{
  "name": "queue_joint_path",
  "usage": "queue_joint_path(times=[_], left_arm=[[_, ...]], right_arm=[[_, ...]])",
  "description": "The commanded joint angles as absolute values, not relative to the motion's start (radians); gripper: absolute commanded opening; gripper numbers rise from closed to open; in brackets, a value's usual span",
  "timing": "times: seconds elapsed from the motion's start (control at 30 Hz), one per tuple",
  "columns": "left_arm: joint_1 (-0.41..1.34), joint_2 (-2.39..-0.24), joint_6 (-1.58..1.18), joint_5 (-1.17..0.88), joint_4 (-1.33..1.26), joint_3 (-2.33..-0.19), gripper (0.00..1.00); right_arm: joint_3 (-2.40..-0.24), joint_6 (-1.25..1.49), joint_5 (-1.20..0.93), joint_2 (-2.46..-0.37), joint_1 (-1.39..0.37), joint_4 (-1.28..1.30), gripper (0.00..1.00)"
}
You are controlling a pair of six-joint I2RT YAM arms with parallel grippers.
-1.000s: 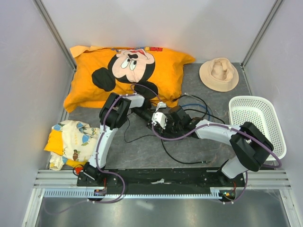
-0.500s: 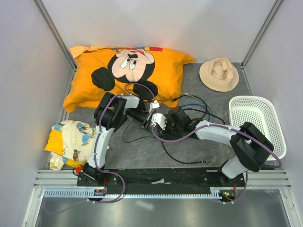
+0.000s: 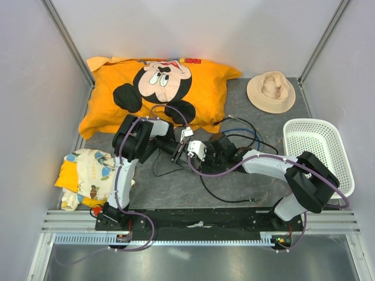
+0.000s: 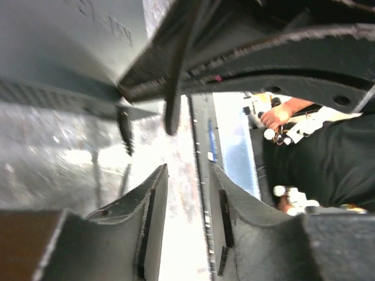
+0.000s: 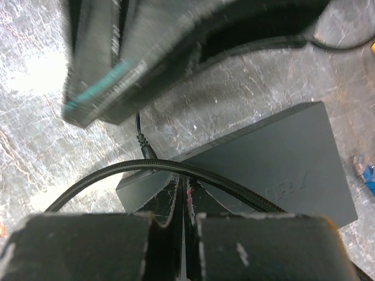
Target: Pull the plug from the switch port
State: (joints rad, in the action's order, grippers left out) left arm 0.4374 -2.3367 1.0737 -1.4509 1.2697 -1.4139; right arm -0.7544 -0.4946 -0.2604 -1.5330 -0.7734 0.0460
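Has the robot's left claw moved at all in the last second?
Yes. The left gripper has slid left and slightly toward the near edge, judged against the orange pillow, which has not shifted.

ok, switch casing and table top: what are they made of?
The switch: probably moulded plastic, matte black, with even dull faces and faint raised lettering. The table: a grey crackle-mottled sheet with bright glare patches, so somewhat glossy. Its material is unclear.

Jaws of left arm slightly parted; jaws of right arm pressed together.
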Motion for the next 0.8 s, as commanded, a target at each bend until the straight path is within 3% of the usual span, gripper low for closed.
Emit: queue_joint_path(times=[0.0, 0.07, 0.2, 0.47, 0.53, 0.57, 0.63, 0.77], left_arm=[[0.425, -2.327, 1.120, -1.569, 1.536, -1.411, 0.42], [0.425, -2.364, 1.062, -1.580, 1.537, -1.465, 0.41], [0.434, -2.405, 1.016, -1.589, 1.537, -1.555, 0.40], [0.517, -2.307, 0.844, -1.540, 1.502, -1.779, 0.40], [0.531, -2.248, 0.676, -1.458, 1.384, -1.836, 0.40], [0.531, -2.209, 0.423, -1.412, 1.129, -1.827, 0.40], [0.529, -2.110, 0.196, -1.154, 0.886, -1.732, 0.40], [0.529, -1.885, 0.194, -0.876, 0.692, -1.626, 0.40]], right_arm=[[-0.771, -0.439, -0.264, -1.577, -0.743, 0.310, 0.00], [-0.903, -0.423, -0.359, -1.530, -0.730, 0.418, 0.02], [-1.223, -0.434, -0.410, -1.457, -0.723, 0.668, 0.22], [-1.344, -0.131, -0.443, -1.374, -0.529, 0.601, 0.22], [-1.374, -0.079, -0.396, -1.387, -0.474, 0.586, 0.25], [-1.381, -0.062, -0.364, -1.393, -0.459, 0.581, 0.26], [-1.393, -0.057, -0.243, -1.407, -0.440, 0.578, 0.28], [-1.338, -0.217, -0.320, -1.394, -0.434, 0.606, 0.29]])
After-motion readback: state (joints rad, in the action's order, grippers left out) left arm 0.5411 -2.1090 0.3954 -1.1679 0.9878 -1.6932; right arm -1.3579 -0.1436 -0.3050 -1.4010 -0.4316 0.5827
